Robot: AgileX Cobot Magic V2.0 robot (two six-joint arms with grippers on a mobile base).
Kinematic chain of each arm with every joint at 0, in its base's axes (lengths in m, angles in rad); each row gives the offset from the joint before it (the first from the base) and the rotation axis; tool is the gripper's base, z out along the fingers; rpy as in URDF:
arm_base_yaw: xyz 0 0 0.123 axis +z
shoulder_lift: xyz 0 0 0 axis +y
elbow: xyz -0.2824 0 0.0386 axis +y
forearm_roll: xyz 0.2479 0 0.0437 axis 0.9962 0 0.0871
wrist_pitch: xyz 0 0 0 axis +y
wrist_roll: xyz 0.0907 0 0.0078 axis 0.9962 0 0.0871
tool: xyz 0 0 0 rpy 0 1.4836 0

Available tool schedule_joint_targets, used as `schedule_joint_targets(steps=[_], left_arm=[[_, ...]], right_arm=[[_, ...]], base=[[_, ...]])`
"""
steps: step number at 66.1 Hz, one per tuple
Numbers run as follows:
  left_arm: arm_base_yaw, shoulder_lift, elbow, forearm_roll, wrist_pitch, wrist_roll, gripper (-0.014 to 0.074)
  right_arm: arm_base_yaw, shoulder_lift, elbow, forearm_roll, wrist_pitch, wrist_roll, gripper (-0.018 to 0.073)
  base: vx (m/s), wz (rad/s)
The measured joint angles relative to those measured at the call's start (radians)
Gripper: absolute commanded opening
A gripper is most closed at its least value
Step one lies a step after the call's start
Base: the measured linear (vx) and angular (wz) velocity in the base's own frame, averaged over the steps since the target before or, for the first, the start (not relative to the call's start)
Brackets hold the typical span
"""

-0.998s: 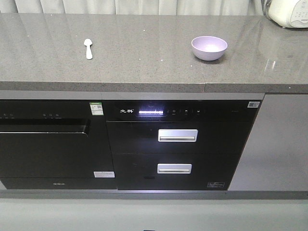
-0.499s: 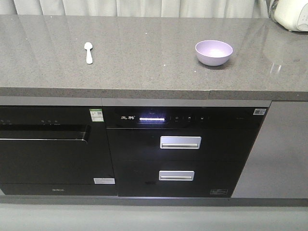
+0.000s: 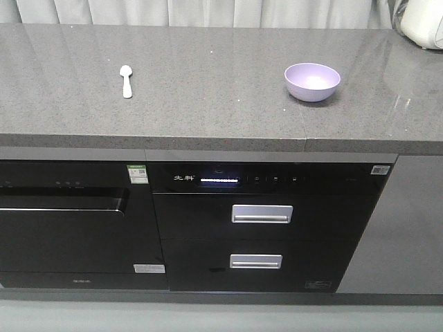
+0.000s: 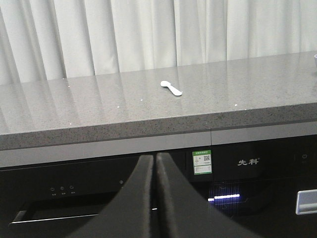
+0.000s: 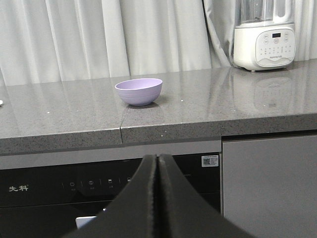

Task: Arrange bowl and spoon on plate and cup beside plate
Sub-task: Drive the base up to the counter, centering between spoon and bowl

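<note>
The left claw [image 4: 154,159] is pinched shut, its two dark fingers pressed flat together with nothing between them. It sits low, in front of the black cabinet front [image 4: 99,188] and below the front edge of the worktop [image 4: 89,114]. The right claw [image 5: 157,158] is closed the same way and empty, also below the worktop's lip.

Above each claw the grey stone edge runs straight across the view, and behind it lies a broad bare stretch of surface back to the white curtain [image 4: 124,34].

The spoon [image 4: 172,88] lies flat on the worktop, up and slightly to the right of the left claw, well back from the front edge, with open stone all around it. In the front view the spoon [image 3: 126,80] is on the left part of the worktop [image 3: 208,97], head away from the edge.

The bowl [image 5: 139,91] stands upright, above and a little left of the right claw, near a seam [image 5: 122,123] in the stone. In the front view the bowl [image 3: 312,81] is well apart from the spoon. A white appliance [image 5: 264,37] stands at the far right, clear of the bowl.
</note>
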Motion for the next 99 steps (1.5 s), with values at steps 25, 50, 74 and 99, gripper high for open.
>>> schedule_joint_targets(steps=[25, 50, 74, 99], left_arm=[[0.0, 0.0, 0.0, 0.0, 0.0, 0.0, -0.0006], [0.0, 0.0, 0.0, 0.0, 0.0, 0.0, -0.0006], [0.0, 0.0, 0.0, 0.0, 0.0, 0.0, -0.0006], [0.0, 0.0, 0.0, 0.0, 0.0, 0.0, -0.0006]], right_arm=[[0.0, 0.0, 0.0, 0.0, 0.0, 0.0, -0.0005], [0.0, 0.0, 0.0, 0.0, 0.0, 0.0, -0.0005], [0.0, 0.0, 0.0, 0.0, 0.0, 0.0, -0.0005], [0.0, 0.0, 0.0, 0.0, 0.0, 0.0, -0.0005]], base=[[0.06, 0.0], [0.06, 0.0], [0.06, 0.0], [0.08, -0.01]])
